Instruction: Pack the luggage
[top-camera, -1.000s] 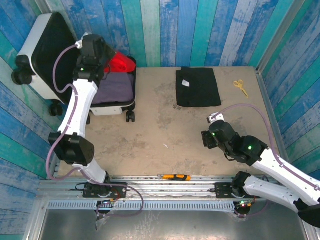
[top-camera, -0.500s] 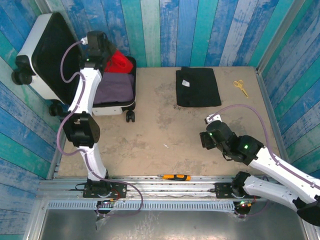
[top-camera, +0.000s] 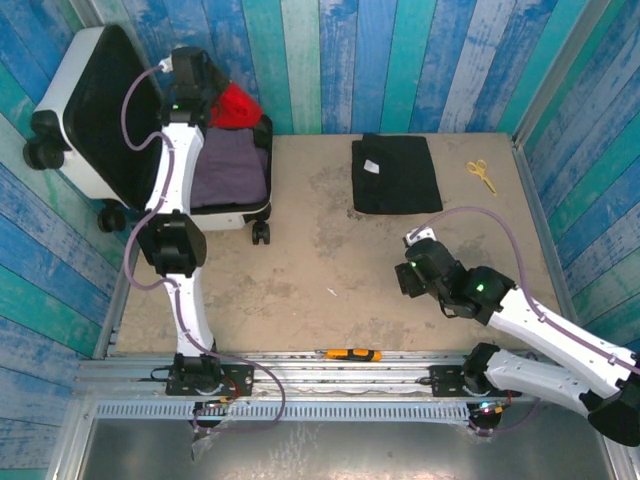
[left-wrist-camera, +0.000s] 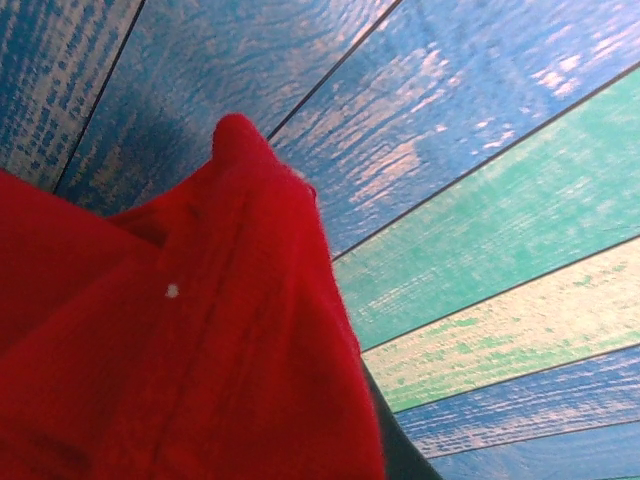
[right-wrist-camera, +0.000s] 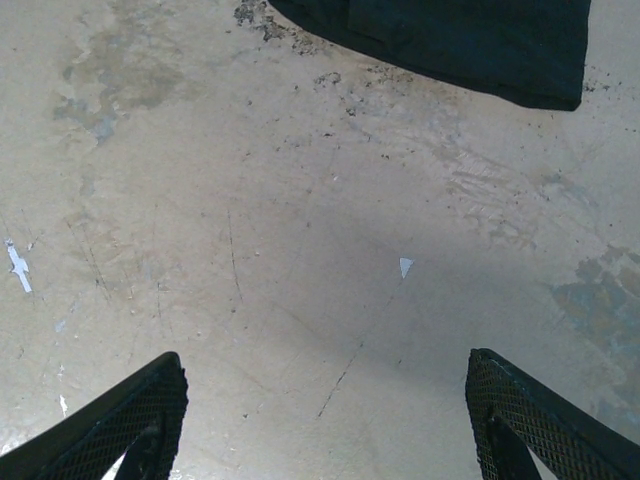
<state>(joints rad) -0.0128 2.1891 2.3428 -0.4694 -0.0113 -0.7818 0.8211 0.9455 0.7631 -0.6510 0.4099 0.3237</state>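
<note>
Blue plank walls round a sandy table (top-camera: 300, 250), with luggage (top-camera: 98, 112) open at its far left corner, stiff-shelled, probably heavy, best gripped by rim or handle; jaws of left gripper (top-camera: 200, 92) nearly closed on red cloth (left-wrist-camera: 200, 330); jaws of right gripper (right-wrist-camera: 322, 405) wide.

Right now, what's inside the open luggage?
A folded purple garment lies in the base shell of the luggage, with a red garment at its far end by the left arm. Anything beneath the purple garment is covered. The lid shows black lining.

Blue-teal plank walls (top-camera: 400, 60); scuffed beige tabletop (top-camera: 330, 250).
</note>
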